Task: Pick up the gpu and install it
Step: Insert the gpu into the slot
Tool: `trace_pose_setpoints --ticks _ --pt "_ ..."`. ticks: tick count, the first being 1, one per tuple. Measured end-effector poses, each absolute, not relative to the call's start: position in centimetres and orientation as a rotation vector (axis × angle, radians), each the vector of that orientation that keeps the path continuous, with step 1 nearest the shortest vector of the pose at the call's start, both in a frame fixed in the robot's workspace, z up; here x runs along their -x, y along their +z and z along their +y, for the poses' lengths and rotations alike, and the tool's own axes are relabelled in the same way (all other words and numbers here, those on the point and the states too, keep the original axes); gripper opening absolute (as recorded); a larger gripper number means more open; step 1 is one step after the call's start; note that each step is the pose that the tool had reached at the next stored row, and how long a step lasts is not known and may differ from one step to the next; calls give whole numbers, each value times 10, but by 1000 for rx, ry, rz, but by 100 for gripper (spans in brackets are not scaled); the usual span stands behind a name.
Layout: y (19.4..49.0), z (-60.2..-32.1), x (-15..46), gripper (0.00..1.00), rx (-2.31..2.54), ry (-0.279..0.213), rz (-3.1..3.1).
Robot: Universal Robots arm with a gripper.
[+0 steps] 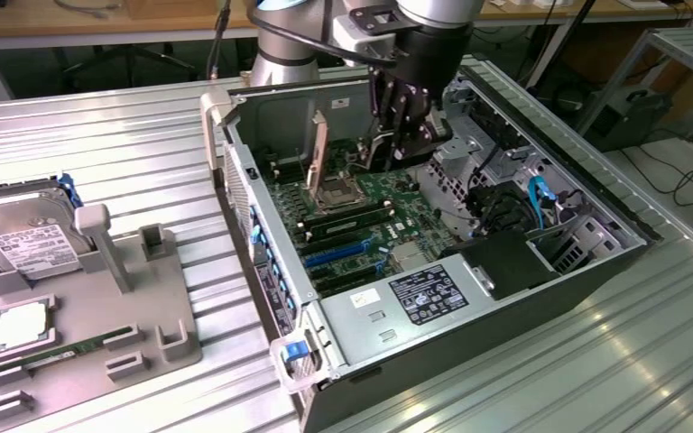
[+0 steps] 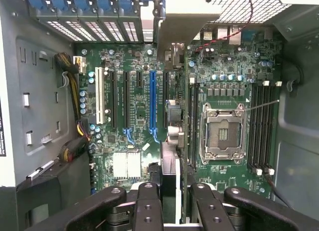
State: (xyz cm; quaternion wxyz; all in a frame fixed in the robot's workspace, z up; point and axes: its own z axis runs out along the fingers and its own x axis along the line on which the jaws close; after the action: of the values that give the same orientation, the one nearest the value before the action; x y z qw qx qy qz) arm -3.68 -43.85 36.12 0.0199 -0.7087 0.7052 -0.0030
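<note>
My gripper hangs inside the open computer case, above the motherboard. It is shut on the gpu, a dark card that hangs down from the fingers. In the wrist view the gpu shows edge-on between the black fingers, its silver end bracket towards the case's rear wall. The gripper holds the card over the strip between the blue expansion slot and the CPU socket. Whether the card touches a slot is hidden.
A power supply fills the near end of the case, with cables at the exterior view's right. Left of the case a grey fixture holds a hard drive, a CPU and a memory stick.
</note>
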Motion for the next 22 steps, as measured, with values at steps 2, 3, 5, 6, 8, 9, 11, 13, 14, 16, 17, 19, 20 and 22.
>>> trace_pose_setpoints --ticks 2,3,5,6,8,9,11,13,14,16,17,19,20,22 --pt "356 -438 37 28 2199 -9 2188" --pt "354 -438 37 28 2199 -9 2188" --pt "347 -438 37 28 2199 -9 2188" --pt "344 -438 37 28 2198 -9 2188" --pt "338 -439 37 28 2198 -9 2188" --pt "336 -439 37 28 2198 -9 2188" --pt "330 -438 37 28 2198 -9 2188" --pt "328 -438 37 28 2198 -9 2188" --pt "328 -439 37 28 2198 -9 2188" --pt "326 -439 37 28 2198 -9 2188" --pt "326 -438 38 28 2198 -9 2188" --pt "324 -438 38 28 2198 -9 2188" --pt "324 -438 38 28 2198 -9 2188" --pt "323 -438 38 28 2199 -9 2188"
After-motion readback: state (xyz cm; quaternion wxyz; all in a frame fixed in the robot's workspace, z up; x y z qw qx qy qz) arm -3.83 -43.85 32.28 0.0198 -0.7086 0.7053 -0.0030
